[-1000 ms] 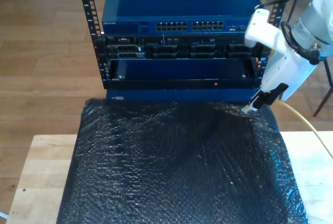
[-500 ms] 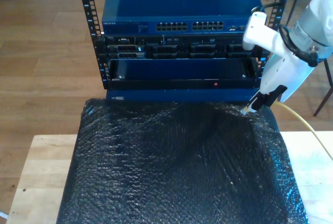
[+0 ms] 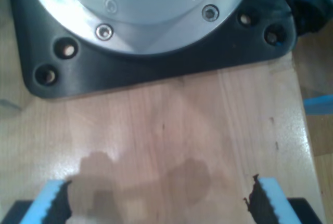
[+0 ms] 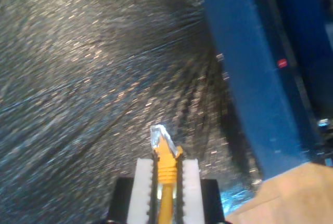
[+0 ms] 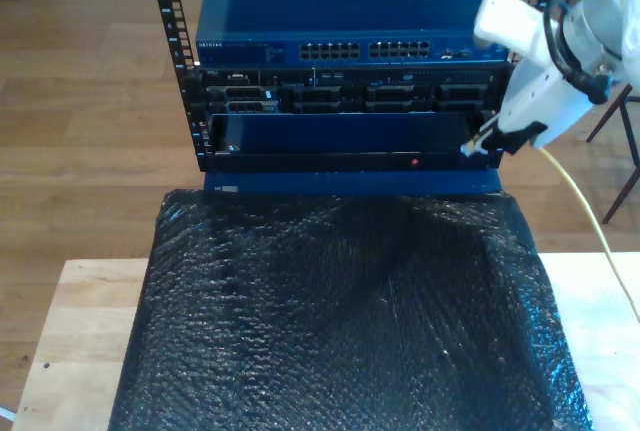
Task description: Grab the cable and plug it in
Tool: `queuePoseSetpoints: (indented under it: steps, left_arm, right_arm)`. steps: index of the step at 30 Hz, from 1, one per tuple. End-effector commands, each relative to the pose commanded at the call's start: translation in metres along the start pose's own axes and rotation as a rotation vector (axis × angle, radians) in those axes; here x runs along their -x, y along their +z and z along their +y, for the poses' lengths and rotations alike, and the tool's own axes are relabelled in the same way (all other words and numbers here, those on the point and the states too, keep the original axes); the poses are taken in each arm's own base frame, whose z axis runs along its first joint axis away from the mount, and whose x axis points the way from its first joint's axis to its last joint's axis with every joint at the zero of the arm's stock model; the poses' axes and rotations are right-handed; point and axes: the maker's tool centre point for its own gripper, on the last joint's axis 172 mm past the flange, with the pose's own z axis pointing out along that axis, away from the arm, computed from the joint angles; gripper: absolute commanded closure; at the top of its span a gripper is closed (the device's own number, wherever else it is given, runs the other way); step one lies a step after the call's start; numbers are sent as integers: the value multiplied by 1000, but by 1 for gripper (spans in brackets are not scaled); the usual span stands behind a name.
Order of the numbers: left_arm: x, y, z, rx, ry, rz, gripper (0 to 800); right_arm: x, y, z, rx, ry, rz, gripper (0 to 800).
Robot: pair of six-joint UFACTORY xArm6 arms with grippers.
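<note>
Holding the cable (image 4: 165, 182) tight, my second gripper (image 4: 166, 174) is pinching the yellow wire between its two white fingers (image 4: 141, 185). The small clear plug (image 4: 157, 133) is sticking out just past the fingertips. In the exterior view, my second gripper (image 5: 487, 140) is hanging in the air at that view's right, just in front of the blue rack of network boxes (image 5: 345, 71). The plug (image 5: 468, 149) is pointing at the lower blue panel (image 5: 340, 136), near its right end in that view. I cannot tell if the plug is touching the panel. The yellow cable (image 5: 585, 201) is trailing down from the gripper toward the exterior view's right edge. The black bubble wrap sheet (image 5: 340, 321) is lying on the wooden table (image 5: 80, 331) below.

My first gripper (image 3: 158, 200) is standing wide open over bare wood (image 3: 171, 130), with nothing between its jaws. A black base plate (image 3: 156, 63) with a silver ring is sitting on the wood in front of it.
</note>
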Motion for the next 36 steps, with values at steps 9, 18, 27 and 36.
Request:
queuePoseSetpoints:
  steps: [9, 18, 27, 36]
  left_arm:
    - [0, 0, 0, 0, 0, 0, 0]
    - [0, 0, 0, 0, 0, 0, 0]
    - [0, 0, 0, 0, 0, 0, 0]
    - [0, 0, 0, 0, 0, 0, 0]
  right_arm:
    - [-29, 23, 25, 208, -182, -10, 800]
    - [-62, 26, 34, 362, -357, 7, 800]
    - [-69, 33, 23, 414, -465, 5, 800]
    - [-64, 28, -4, 493, -523, 54, 800]
